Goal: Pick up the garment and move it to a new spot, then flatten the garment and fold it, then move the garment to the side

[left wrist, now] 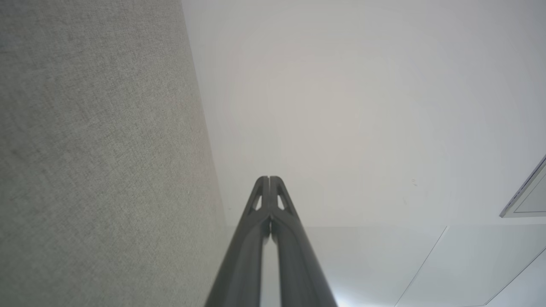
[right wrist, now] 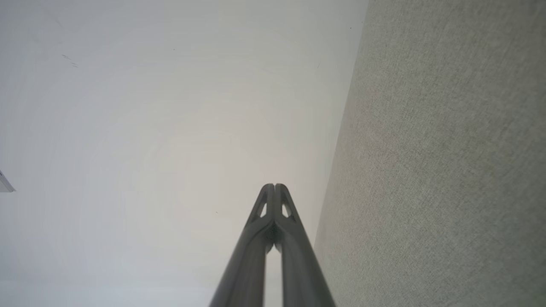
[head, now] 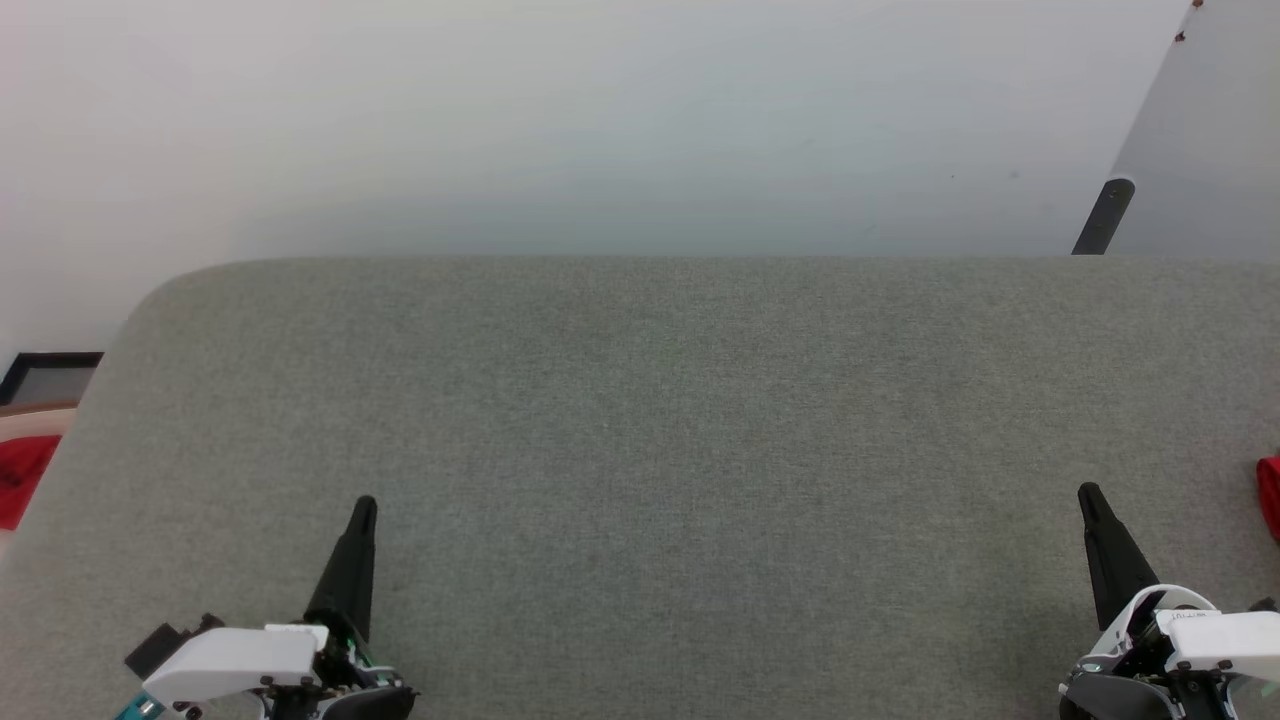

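While both claws hover low over the near part of the grey cloth-covered counter [head: 640,400], each has its two dark fingers pressed together with nothing between them: the left claw [head: 364,508] at the lower left of the head view, the right claw [head: 1090,495] at the lower right, and each wrist view shows the tips meeting. A narrow strip of red at the right border of the head view lies on the counter, beyond the right claw. I take it for the garment [head: 1270,497], though no white trim or number shows, so I cannot be sure. A second red patch [head: 20,478] lies past the counter's left end and lower down, well apart from the left claw. Its nature is equally unclear. The main risk, as I judge it, is taking the wrong red cloth, since neither piece shows its markings. Next, the garment is nearly out of the head view, so a reach toward it would go almost blind and might catch a single layer or miss. Fingers left pressed together would shove the fabric instead of pinching it, and a loose jersey dragged across the rough cloth top may bunch. By count: two claws, two red pieces, one counter, one dark post [head: 1102,215] at the upper right, and one black frame [head: 50,372] at the left.
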Tool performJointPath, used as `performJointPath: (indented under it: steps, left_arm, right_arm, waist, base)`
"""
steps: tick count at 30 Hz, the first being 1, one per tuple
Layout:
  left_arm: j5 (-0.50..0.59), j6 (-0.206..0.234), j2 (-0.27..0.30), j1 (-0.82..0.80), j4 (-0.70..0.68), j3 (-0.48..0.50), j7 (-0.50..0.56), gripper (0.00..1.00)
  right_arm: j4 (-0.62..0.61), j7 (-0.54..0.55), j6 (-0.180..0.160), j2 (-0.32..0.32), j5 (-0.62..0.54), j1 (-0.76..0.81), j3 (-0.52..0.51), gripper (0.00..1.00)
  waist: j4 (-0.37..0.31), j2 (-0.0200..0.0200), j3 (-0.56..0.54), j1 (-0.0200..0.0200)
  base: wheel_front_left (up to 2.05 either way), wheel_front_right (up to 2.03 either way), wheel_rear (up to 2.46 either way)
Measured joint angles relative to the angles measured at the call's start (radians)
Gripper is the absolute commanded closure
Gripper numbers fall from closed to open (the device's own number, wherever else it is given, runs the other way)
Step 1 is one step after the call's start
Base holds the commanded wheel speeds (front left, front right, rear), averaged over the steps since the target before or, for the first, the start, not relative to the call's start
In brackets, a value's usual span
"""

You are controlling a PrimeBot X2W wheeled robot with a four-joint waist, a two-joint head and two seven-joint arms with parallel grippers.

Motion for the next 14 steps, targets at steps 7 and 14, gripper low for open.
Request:
performJointPath:
  steps: [7, 14]
  left_arm:
    - [0.001, 0.000, 0.000, 0.000, 0.000, 0.000, 0.000, 1.00]
    - [0.001, 0.000, 0.000, 0.000, 0.000, 0.000, 0.000, 1.00]
  right_arm:
    - [0.000, 0.000, 0.000, 0.000, 0.000, 0.000, 0.000, 1.00]
    - [0.000, 0.000, 0.000, 0.000, 0.000, 0.000, 0.000, 1.00]
  waist:
    - [0.000, 0.0000, 0.000, 0.0000]
    - [0.000, 0.0000, 0.000, 0.0000]
  base:
    - [0.00, 0.00, 0.00]
    - [0.00, 0.00, 0.00]
